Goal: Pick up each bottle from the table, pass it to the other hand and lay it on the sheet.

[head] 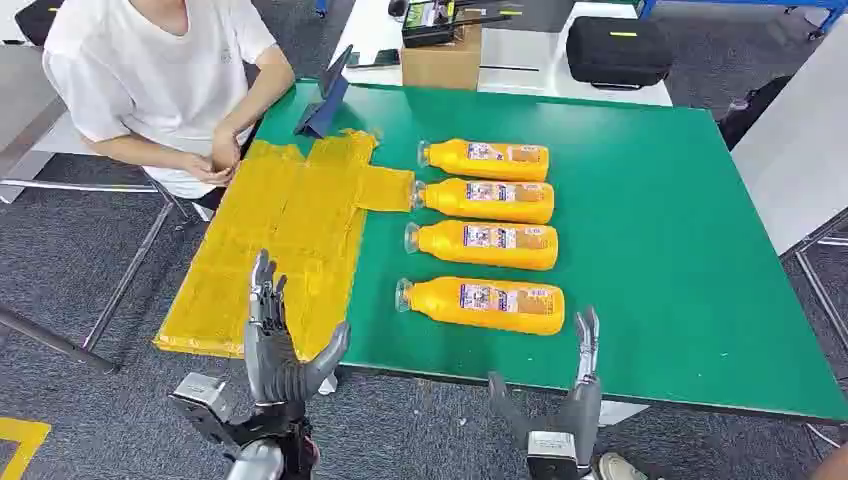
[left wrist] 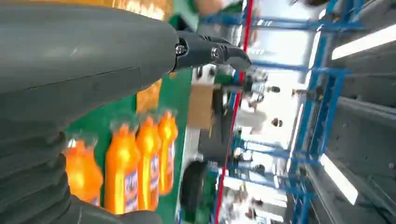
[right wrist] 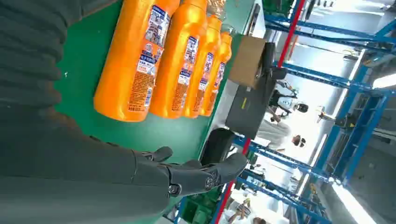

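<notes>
Four orange bottles lie on their sides in a row on the green table (head: pixel 680 250), caps pointing toward the yellow sheet (head: pixel 270 250), labels facing up. The nearest bottle (head: pixel 485 305) sits close to the table's front edge; behind it come the second bottle (head: pixel 485 245), the third bottle (head: pixel 487 200) and the far bottle (head: pixel 487 160), each just beside the next and roughly parallel. The sheet is spread flat over the table's left part, wrinkled, with one flap reaching out to the third bottle's cap. The left hand (head: pixel 275 350) is raised at the front edge of the sheet, fingers upright and spread, thumb out to the side, holding nothing. The right hand (head: pixel 580 385) stands in front of the table edge, near the nearest bottle's base, fingers straight and apart, also empty; it does not touch the table. A person in a white shirt (head: pixel 150 70) sits at the far left corner, hands together by the sheet's edge. A cardboard box (head: pixel 440 60) and a black case (head: pixel 617 50) sit on the white surface beyond the table.
</notes>
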Tool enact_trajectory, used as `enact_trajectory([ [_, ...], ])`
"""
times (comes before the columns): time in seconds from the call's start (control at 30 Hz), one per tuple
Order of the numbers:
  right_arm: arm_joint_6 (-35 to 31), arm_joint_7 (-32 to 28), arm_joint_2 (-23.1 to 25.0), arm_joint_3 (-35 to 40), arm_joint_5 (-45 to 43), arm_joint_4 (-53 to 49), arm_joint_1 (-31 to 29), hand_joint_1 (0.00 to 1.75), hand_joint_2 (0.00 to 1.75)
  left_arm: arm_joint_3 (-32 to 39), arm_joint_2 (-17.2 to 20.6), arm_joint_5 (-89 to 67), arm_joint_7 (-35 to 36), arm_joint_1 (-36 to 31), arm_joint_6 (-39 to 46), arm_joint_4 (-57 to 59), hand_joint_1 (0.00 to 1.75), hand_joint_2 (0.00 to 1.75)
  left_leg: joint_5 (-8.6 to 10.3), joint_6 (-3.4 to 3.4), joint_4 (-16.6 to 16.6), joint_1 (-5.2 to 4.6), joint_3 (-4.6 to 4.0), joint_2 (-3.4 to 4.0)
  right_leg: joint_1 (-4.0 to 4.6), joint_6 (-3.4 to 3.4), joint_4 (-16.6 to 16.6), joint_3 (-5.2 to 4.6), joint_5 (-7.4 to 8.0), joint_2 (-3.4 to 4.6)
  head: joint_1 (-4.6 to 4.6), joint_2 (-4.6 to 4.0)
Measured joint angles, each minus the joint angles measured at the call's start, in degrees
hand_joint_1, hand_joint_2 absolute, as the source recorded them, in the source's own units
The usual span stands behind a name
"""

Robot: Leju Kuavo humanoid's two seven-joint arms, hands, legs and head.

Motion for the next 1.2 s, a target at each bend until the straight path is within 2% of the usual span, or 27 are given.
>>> enact_trajectory([
  [0.43, -0.18, 0.02, -0.02, 0.02, 0.72, 0.0, -0.02, 0.0, 1.75, 0.02, 0.0, 1.45, 0.37, 0.0, -0.92, 0.0, 0.0, 1.75, 0.0, 0.0, 0.0, 0.0, 0.0, 0.0, 0.0, 0.0, 0.0, 0.0, 0.0, 0.0, 0.02, 0.0],
  [0.53, -1.09, 3.2, -0.4, 0.04, 9.15, 0.0, -0.63, 0.0, 1.75, 0.11, 0.0, 1.71, 0.46, -0.02, -0.92, -0.02, 0.0, 1.75, 0.0, 0.0, 0.0, 0.0, -0.01, 0.0, 0.0, 0.0, 0.0, 0.01, 0.0, 0.0, 0.0, 0.0],
  [0.63, 3.22, 11.22, -3.47, -0.2, 23.1, 0.46, -3.76, 0.0, 1.75, 0.35, 0.02, 0.99, 0.41, -0.09, -1.45, -0.02, 0.0, 1.75, 0.01, 0.02, 0.0, -0.01, -0.01, 0.01, -0.01, 0.01, 0.0, 0.01, 0.02, 0.0, 0.0, 0.0],
  [0.7, 6.69, 14.36, -5.97, -1.27, 29.27, 1.84, -6.97, 0.0, 1.75, 0.5, 0.07, 0.57, 0.41, -0.1, -2.41, -0.02, 0.0, 1.75, 0.07, 0.09, 0.0, -0.06, 0.0, -0.01, -0.04, 0.03, -0.01, 0.04, 0.04, 0.0, 0.0, 0.0],
  [0.77, 10.46, 15.21, -7.93, -2.6, 29.59, 3.73, -9.95, 0.0, 1.75, 0.61, 0.17, 0.03, 0.41, -0.08, -3.37, -0.02, 0.0, 1.75, 0.12, 0.16, 0.01, -0.1, -0.01, -0.03, -0.1, 0.09, -0.01, 0.06, 0.08, -0.01, 0.0, 0.0],
  [0.9, 14.03, 15.98, -10.75, -4.79, 31.56, 7.19, -14.33, 0.0, 1.75, 0.89, 0.33, -0.8, 0.81, -0.11, -5.07, -0.07, 0.0, 1.75, 0.12, 0.17, 0.02, -0.15, -0.01, -0.03, -0.15, 0.14, 0.0, 0.06, 0.11, -0.01, 0.0, 0.0],
  [1.2, 14.89, 17.46, -12.68, -5.86, 32.92, 11.32, -18.08, 0.0, 1.75, 1.38, 0.33, -1.07, 1.0, -0.3, -6.21, -0.04, 0.0, 1.75, 0.09, 0.16, 0.02, -0.14, -0.04, -0.03, -0.14, 0.13, 0.01, 0.0, 0.07, -0.01, 0.0, 0.0],
])
